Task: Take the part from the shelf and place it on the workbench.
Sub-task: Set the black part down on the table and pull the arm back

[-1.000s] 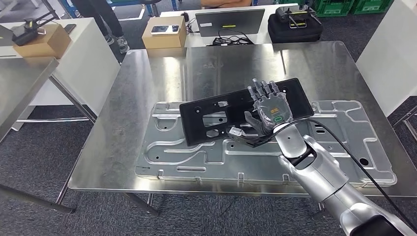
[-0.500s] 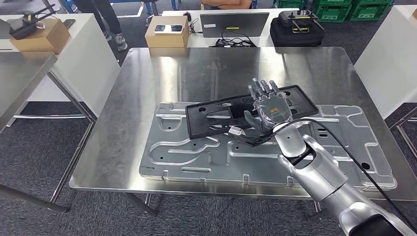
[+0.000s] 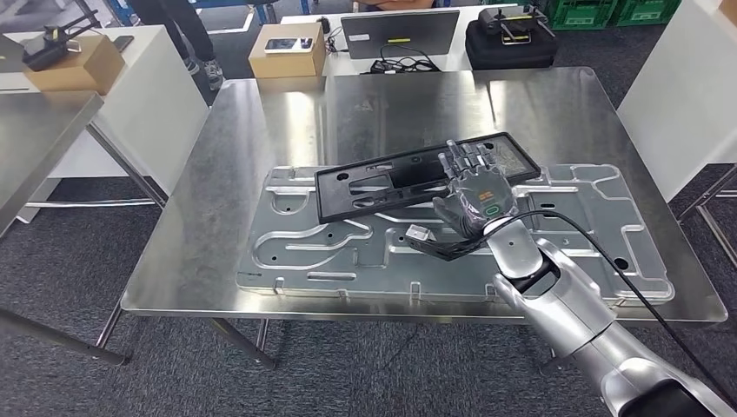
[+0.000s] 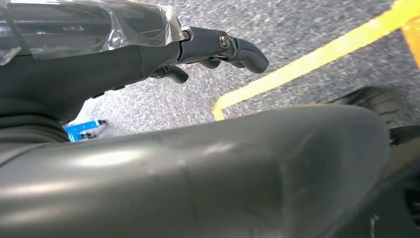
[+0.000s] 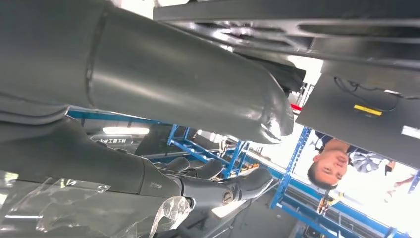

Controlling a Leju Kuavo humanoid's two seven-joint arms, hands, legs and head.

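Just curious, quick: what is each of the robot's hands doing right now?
Right hand: holding nothing, open above the black part on the metal panel.
Left hand: holding nothing, fingers curled, hanging over the floor.

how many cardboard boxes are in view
2. One box sits on the white table beyond the steel workbench, with a phone on top. The other box is on the white table at far left, carrying a black device. More may be hidden outside the frame.

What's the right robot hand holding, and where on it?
The right robot hand holds nothing; the black part rests on the metal panel on the workbench.
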